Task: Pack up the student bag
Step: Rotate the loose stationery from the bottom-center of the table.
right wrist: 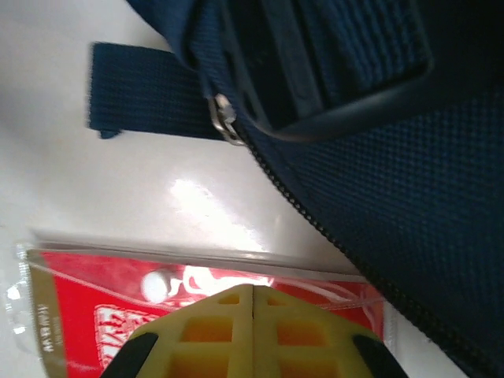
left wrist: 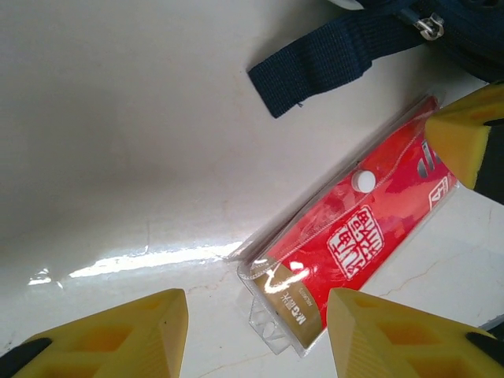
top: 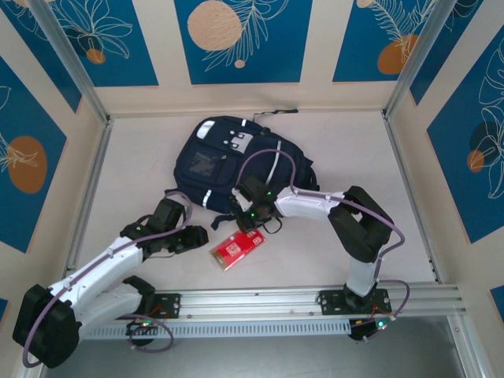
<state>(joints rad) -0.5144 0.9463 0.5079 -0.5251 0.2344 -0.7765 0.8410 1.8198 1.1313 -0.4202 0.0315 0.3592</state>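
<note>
The student bag (top: 228, 157), a navy-blue backpack with white stripes, lies at the middle back of the table; its fabric and zip (right wrist: 394, 157) take up the right of the right wrist view. A red flat packet in a clear sleeve (top: 238, 250) lies just in front of it. My left gripper (left wrist: 256, 339) is open, low over the table, with the packet's gold end (left wrist: 295, 303) between its fingers, nearer the right one. My right gripper (right wrist: 252, 290) is shut on the packet's far end (right wrist: 79, 315) beside the bag.
A loose dark strap end (left wrist: 323, 59) lies on the table between bag and packet, with a metal zip puller (right wrist: 224, 118) close by. The right gripper's yellow finger (left wrist: 465, 142) shows over the packet's far end. Patterned walls enclose the table; a metal rail (top: 260, 299) runs along the front.
</note>
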